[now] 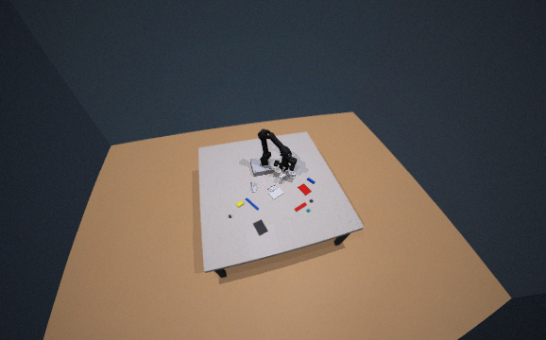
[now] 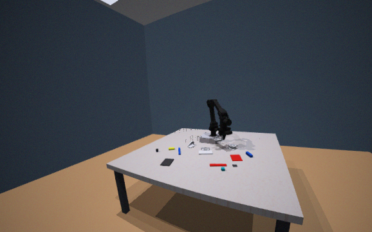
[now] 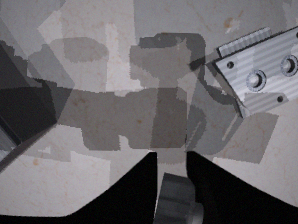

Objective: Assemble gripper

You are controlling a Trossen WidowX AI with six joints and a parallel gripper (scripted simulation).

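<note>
My gripper (image 3: 171, 159) (image 2: 223, 138) is shut on a grey, ribbed jaw (image 3: 175, 195), held low between the black fingers; most of it is hidden. The gripper base (image 3: 272, 87) (image 1: 292, 175) (image 2: 232, 147) lies on the table, in the wrist view at the upper right, beyond and to the right of the fingertips. Two round pins stand up on it. The held jaw is apart from it. The other jaw (image 1: 253, 187) (image 2: 191, 145) lies on the table, away from the base. The white housing plate (image 1: 277, 194) (image 2: 205, 153) lies flat, with a small loop-like shape at its back edge.
A grey block (image 1: 260, 170) is under the arm's foot. Around the parts lie a red square (image 1: 304, 189), a red bar (image 1: 300, 207), a short blue bar (image 1: 311, 180), a long blue bar (image 1: 252, 204), a yellow piece (image 1: 240, 204) and a dark plate (image 1: 260, 228).
</note>
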